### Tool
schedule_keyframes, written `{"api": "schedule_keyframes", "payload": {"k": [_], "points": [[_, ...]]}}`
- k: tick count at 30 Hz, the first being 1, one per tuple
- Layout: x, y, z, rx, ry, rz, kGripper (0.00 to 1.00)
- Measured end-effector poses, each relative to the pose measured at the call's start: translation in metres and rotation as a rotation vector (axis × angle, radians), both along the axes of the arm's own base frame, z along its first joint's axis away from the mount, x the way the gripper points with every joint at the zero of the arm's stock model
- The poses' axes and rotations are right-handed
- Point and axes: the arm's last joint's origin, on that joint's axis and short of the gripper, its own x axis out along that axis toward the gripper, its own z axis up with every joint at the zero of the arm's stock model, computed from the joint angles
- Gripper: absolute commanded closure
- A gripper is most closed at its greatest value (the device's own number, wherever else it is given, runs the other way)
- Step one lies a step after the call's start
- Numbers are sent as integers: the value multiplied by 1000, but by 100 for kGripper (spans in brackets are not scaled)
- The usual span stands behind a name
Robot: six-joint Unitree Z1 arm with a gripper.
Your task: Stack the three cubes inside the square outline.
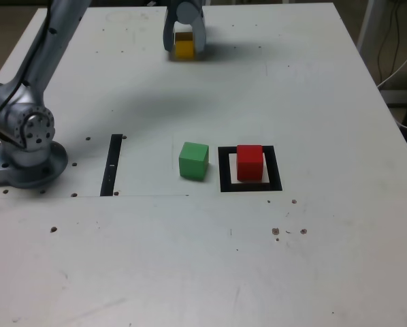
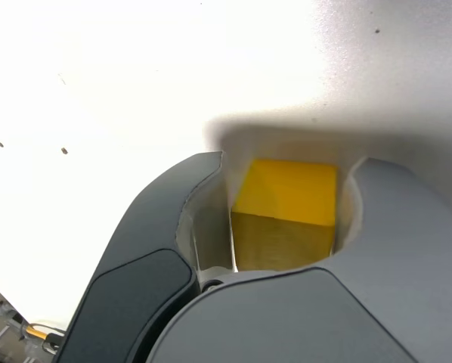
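Exterior view. The gripper point(image 1: 184, 42) stands at the far edge of the table point(image 1: 312, 259), lowered over the yellow cube point(image 1: 184, 48), which sits on the table surface between the two jaws. The red cube point(image 1: 250, 162) already rests inside the square outline point(image 1: 224, 168), near the table centre. The green cube point(image 1: 193, 161) sits on the table just beside the outline, on the exterior view's left of it, apart from the red cube. A thin black strip point(image 1: 111, 165) lies further toward the exterior view's left, near the arm base point(image 1: 26, 153). Judged from this layout, the step in hand is the pickup of the yellow cube; one cube is placed and two remain to be stacked.

Wrist view. The yellow cube point(image 2: 286, 212) fills the gap between the jaws. The jaw on one side appears to touch the cube; on the other side a narrow gap is visible, so the jaws are drawn in around the cube, but a firm pinch cannot be confirmed.

Next move, as a judgement: complete the squeeze, lift straight up, carry the cube to the outline and lower it squarely onto the red cube.

View comparison. Only the exterior view shows the outline, the red cube and the green cube. Only the wrist view shows the fit of the jaws against the cube faces.
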Motion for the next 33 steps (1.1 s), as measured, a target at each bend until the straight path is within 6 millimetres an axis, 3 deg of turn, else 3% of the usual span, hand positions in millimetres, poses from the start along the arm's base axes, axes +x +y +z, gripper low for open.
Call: {"api": "schedule_keyframes", "payload": {"k": [10, 19, 25, 33], "points": [[0, -2, 2, -4, 0, -1, 64], [5, -26, 37, 25, -30, -29, 64], [15, -69, 65, 39, -47, -62, 64], [22, -126, 82, 30, -47, -77, 64]]}}
